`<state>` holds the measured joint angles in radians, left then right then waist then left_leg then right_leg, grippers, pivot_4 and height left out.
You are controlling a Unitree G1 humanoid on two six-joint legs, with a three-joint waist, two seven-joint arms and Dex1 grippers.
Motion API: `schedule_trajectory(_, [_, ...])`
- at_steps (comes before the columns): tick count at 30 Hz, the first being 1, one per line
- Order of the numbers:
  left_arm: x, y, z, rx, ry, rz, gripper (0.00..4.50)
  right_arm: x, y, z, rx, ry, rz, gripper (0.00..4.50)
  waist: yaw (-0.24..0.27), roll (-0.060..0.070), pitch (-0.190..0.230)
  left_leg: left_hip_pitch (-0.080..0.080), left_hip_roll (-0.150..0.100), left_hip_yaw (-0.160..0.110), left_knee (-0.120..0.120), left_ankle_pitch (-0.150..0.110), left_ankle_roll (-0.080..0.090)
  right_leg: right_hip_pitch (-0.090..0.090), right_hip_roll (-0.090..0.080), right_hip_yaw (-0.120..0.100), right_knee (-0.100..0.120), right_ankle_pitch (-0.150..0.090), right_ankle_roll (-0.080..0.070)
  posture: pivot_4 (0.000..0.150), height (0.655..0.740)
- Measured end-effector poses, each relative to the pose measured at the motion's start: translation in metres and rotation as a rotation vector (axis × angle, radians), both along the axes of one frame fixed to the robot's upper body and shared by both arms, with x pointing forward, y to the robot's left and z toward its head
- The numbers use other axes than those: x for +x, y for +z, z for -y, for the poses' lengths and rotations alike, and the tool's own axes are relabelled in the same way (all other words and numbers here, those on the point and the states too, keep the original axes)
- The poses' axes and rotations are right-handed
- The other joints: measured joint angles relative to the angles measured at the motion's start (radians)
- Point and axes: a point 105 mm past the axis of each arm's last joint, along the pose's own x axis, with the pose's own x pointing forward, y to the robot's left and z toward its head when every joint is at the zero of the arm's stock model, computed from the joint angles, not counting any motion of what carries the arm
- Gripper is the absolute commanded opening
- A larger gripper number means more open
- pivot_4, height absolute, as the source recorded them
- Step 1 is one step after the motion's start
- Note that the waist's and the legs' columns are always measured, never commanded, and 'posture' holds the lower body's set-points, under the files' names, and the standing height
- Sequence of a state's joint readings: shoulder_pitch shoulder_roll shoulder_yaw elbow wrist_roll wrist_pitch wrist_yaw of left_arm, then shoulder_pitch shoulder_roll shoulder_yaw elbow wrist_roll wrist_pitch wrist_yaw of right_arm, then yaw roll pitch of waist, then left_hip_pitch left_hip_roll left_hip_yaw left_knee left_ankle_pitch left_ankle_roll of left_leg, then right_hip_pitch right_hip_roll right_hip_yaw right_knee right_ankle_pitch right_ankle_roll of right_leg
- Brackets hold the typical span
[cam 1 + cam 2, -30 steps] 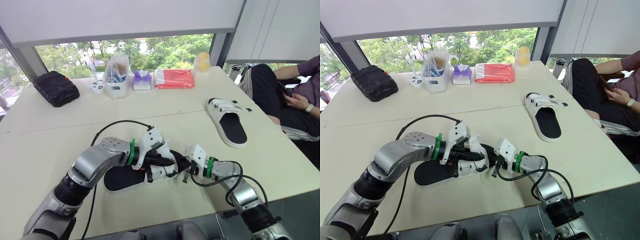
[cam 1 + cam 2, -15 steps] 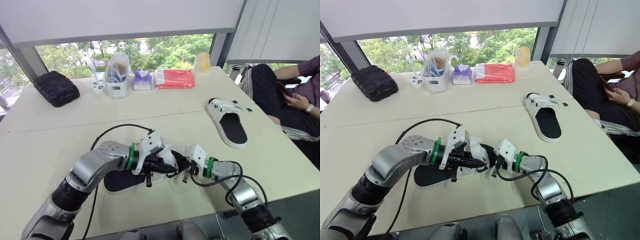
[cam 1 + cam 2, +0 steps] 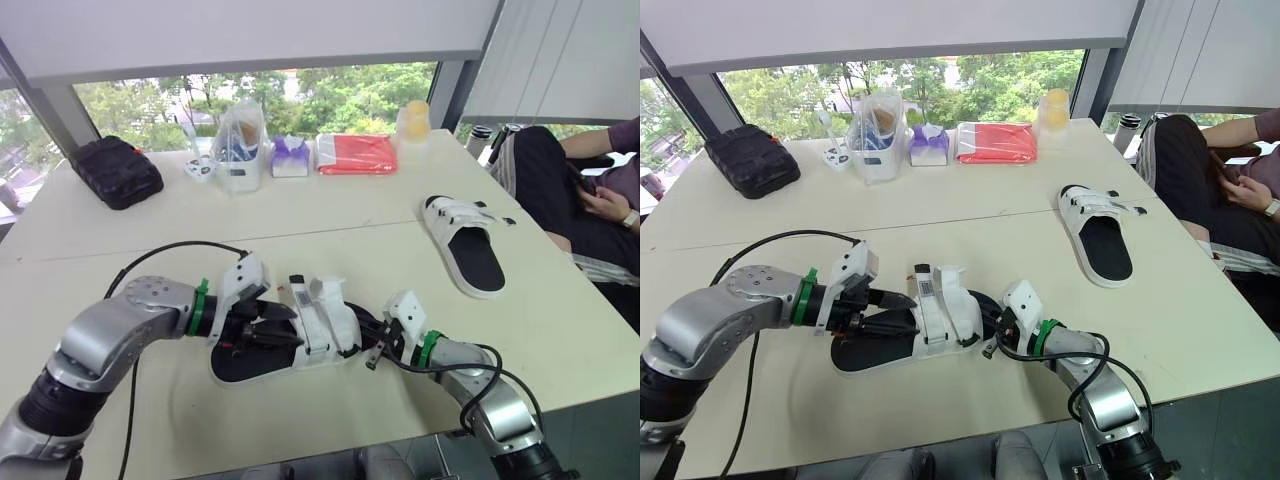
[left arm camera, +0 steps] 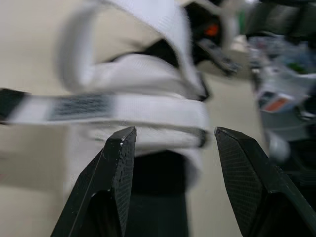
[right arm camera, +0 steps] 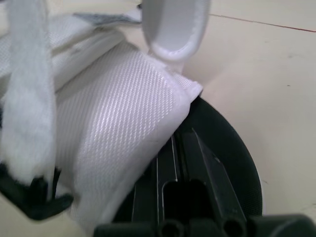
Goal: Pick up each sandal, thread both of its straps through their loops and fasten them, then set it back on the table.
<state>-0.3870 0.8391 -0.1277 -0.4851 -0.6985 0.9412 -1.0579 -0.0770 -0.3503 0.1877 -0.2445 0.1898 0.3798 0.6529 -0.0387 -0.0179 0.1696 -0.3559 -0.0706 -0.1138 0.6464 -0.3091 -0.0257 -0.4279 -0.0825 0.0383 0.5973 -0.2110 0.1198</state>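
The sandal (image 3: 320, 320) far from the red packet (image 3: 355, 155) has white woven straps and a black sole; the other sandal (image 3: 465, 245) matches. Cream surface (image 3: 100, 240), black pouch (image 3: 120, 172).

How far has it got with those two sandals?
Done: nothing sure. The far sandal lies on the table, and whether it is fastened is unclear. In hand: the near sandal, its straps standing loose. The open left tool is at them, and the right tool rests shut on the sandal's end. Left: thread and fasten both straps, then set it back.
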Motion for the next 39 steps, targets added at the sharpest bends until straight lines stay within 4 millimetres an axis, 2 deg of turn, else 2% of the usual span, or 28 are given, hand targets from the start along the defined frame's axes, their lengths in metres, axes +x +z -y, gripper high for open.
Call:
schedule_trajectory(3, [-0.018, -0.005, 0.002, 0.007, -0.068, -0.050, 2.58, -0.001, 0.000, -0.004, 0.026, -0.074, -0.034, 0.00, -0.002, 0.000, 0.000, 0.001, 0.001, 0.000, 0.000, 0.000, -0.001, 0.000, 0.001, 0.000, 0.000, 0.000, -0.001, 0.150, 0.7400])
schedule_trajectory(5, [-0.020, -0.009, 0.003, 0.011, -0.077, -0.059, 2.58, 0.000, 0.000, -0.004, 0.028, -0.111, -0.046, 0.00, -0.001, 0.000, 0.000, 0.001, 0.001, 0.000, 0.000, 0.000, -0.001, 0.001, 0.001, 0.000, 0.000, -0.001, -0.004, 0.150, 0.7400])
schedule_trajectory(7, [-0.011, -0.009, 0.003, 0.006, -0.045, -0.023, 2.58, 0.001, 0.000, -0.003, 0.016, -0.145, -0.049, 0.00, 0.004, 0.000, 0.000, 0.001, 0.000, 0.000, 0.001, 0.001, -0.001, 0.002, 0.001, 0.000, 0.000, -0.001, -0.004, 0.150, 0.7400])
schedule_trajectory(9, [0.007, -0.004, 0.000, -0.001, 0.012, 0.032, 2.58, 0.001, 0.000, -0.003, 0.014, -0.180, -0.058, 0.00, 0.010, 0.000, 0.000, 0.001, 0.001, 0.000, 0.002, 0.001, -0.001, 0.002, 0.001, -0.001, 0.000, -0.001, -0.004, 0.150, 0.7400])
schedule_trajectory(13, [0.032, 0.011, -0.001, -0.071, 0.081, 0.087, 2.58, -0.001, 0.002, -0.003, 0.004, -0.210, -0.065, 0.00, 0.017, 0.000, 0.000, 0.002, 0.000, 0.000, 0.002, 0.001, -0.001, 0.002, 0.002, -0.001, 0.001, 0.002, -0.003, 0.150, 0.7400])
schedule_trajectory(16, [0.044, 0.028, 0.012, -0.205, 0.125, 0.041, 2.58, 0.000, 0.002, -0.004, 0.000, -0.217, -0.064, 0.00, 0.018, -0.001, -0.001, 0.001, 0.001, 0.000, 0.002, 0.001, -0.001, 0.002, 0.002, -0.001, 0.001, 0.002, -0.002, 0.150, 0.7400])
schedule_trajectory(18, [0.048, 0.032, 0.022, -0.264, 0.149, 0.002, 2.58, 0.001, 0.003, -0.004, -0.001, -0.217, -0.061, 0.00, 0.018, -0.001, -0.001, 0.002, 0.001, 0.000, 0.002, 0.001, -0.002, 0.002, 0.002, -0.001, 0.001, 0.002, -0.002, 0.150, 0.7400])
schedule_trajectory(22, [0.046, 0.026, 0.038, -0.303, 0.156, -0.085, 2.58, 0.002, 0.003, -0.005, -0.003, -0.211, -0.059, 0.00, 0.016, -0.001, -0.001, 0.003, 0.001, 0.000, 0.002, 0.002, -0.002, 0.002, 0.002, -0.001, 0.002, 0.002, -0.002, 0.150, 0.7400])
schedule_trajectory(26, [0.045, 0.025, 0.041, -0.295, 0.151, -0.118, 2.58, 0.003, 0.003, -0.003, -0.006, -0.206, -0.061, 0.00, 0.018, -0.001, -0.001, 0.003, 0.001, 0.000, 0.002, 0.002, -0.003, 0.002, 0.003, -0.001, 0.002, 0.003, -0.003, 0.150, 0.7400])
schedule_trajectory(30, [0.044, 0.022, 0.039, -0.276, 0.155, -0.137, 2.58, 0.004, 0.003, 0.001, -0.010, -0.196, -0.066, 0.00, 0.020, -0.001, -0.001, 0.003, 0.000, 0.000, 0.002, 0.002, -0.003, 0.002, 0.002, -0.001, 0.002, 0.003, -0.003, 0.150, 0.7400])
schedule_trajectory(35, [0.043, 0.024, 0.026, -0.246, 0.171, -0.141, 2.58, 0.005, 0.004, 0.003, -0.015, -0.167, -0.064, 0.00, 0.022, -0.001, -0.001, 0.002, 0.000, 0.000, 0.002, 0.002, -0.003, 0.002, 0.002, -0.001, 0.002, 0.003, -0.003, 0.150, 0.7400])
schedule_trajectory(39, [0.038, 0.020, 0.026, -0.265, 0.169, -0.176, 2.58, 0.008, 0.004, 0.002, -0.008, -0.154, -0.063, 0.00, 0.021, -0.001, -0.001, 0.003, 0.000, 0.000, 0.002, 0.002, -0.003, 0.003, 0.002, -0.001, 0.002, 0.003, -0.003, 0.150, 0.7400])
